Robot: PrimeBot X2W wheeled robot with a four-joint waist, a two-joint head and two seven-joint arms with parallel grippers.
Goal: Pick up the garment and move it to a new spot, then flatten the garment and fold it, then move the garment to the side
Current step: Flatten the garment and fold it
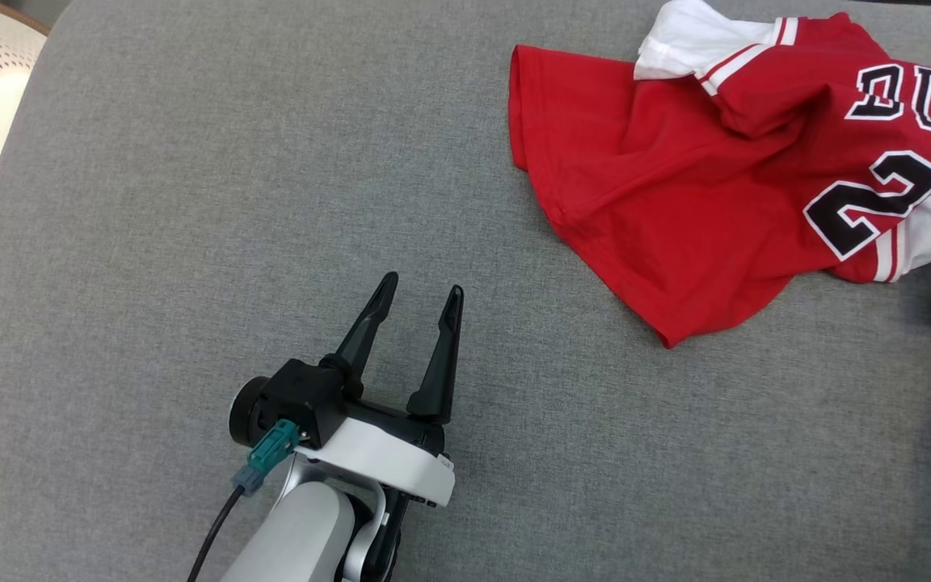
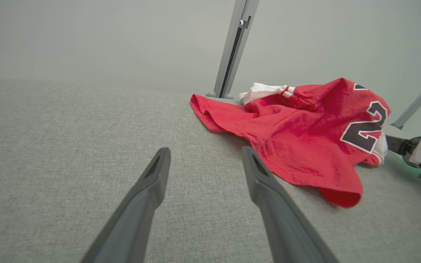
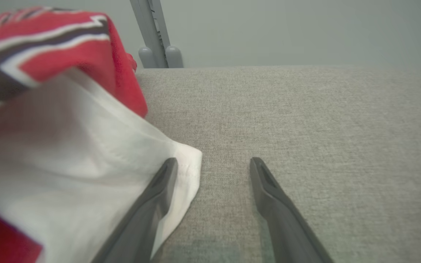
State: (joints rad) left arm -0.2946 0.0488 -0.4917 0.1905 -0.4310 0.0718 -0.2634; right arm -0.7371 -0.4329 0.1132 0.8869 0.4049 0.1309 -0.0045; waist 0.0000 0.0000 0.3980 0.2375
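The crumpled red garment (image 1: 676, 202) is being left at two o'clock on the grey cushion (image 1: 191, 242), while the left gripper (image 1: 415, 303) and the right gripper (image 3: 214, 162) at its white hem are being held spread and empty, seemingly for the pickup.

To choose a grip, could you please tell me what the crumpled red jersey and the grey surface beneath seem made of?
The crumpled red jersey with white sleeves looks like soft, matte knit cloth: it drapes in loose folds. The flat grey surface looks like matte woven upholstery fabric, going by its fine speckled weave.
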